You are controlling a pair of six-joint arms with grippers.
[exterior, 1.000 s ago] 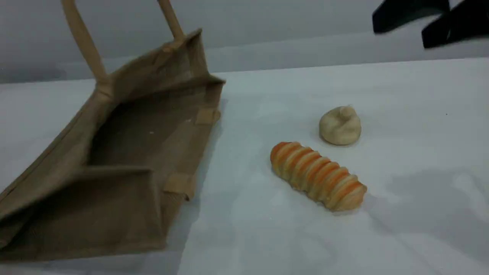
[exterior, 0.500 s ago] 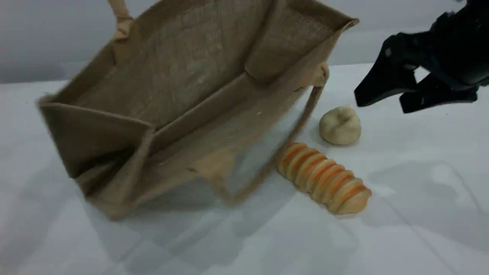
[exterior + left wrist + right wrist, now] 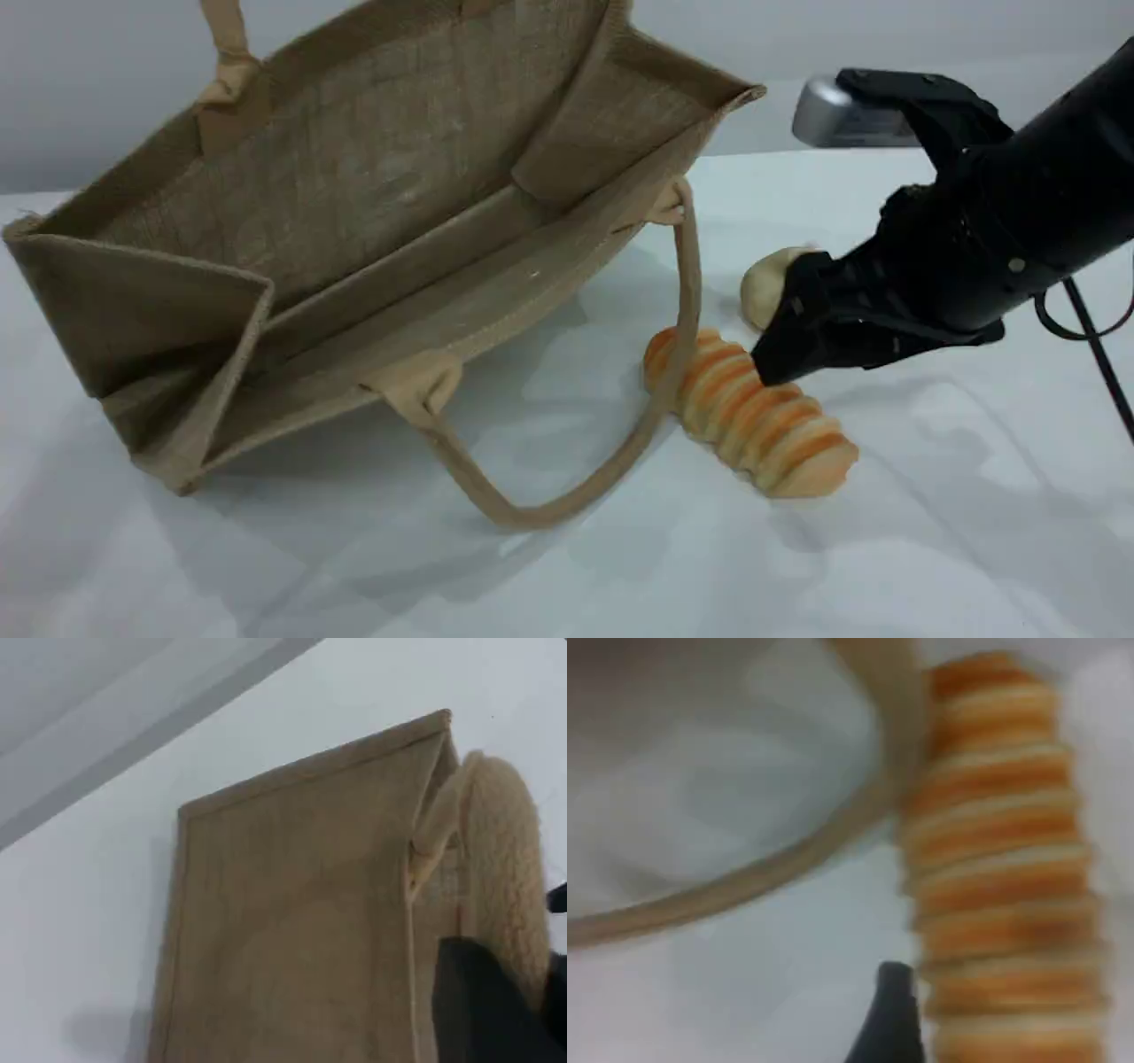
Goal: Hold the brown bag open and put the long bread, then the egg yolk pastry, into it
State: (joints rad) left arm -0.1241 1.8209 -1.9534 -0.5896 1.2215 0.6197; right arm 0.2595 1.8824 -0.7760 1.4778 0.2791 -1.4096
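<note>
The brown bag is tipped with its mouth facing the near right, its far edge lifted toward the top of the scene view and its near-left corner low by the table. One bag is in view, with two handles: the upper handle runs off the top edge, and the lower handle droops onto the table in a loop whose right strand lies against the left end of the long bread. One long bread lies just right of the bag's mouth, slanting from far left to near right; wide bare table lies in front of it and to its right. One egg yolk pastry sits just behind the bread, partly hidden by the right gripper, which hangs over the middle of the bread with its jaws spread wide and nothing between them; in the right wrist view one dark fingertip sits just left of the bread. The left gripper is out of the scene view; in the left wrist view it is clamped on a fuzzy tan handle above the bag's outer wall. No brand, label or writing can be read on anything.
</note>
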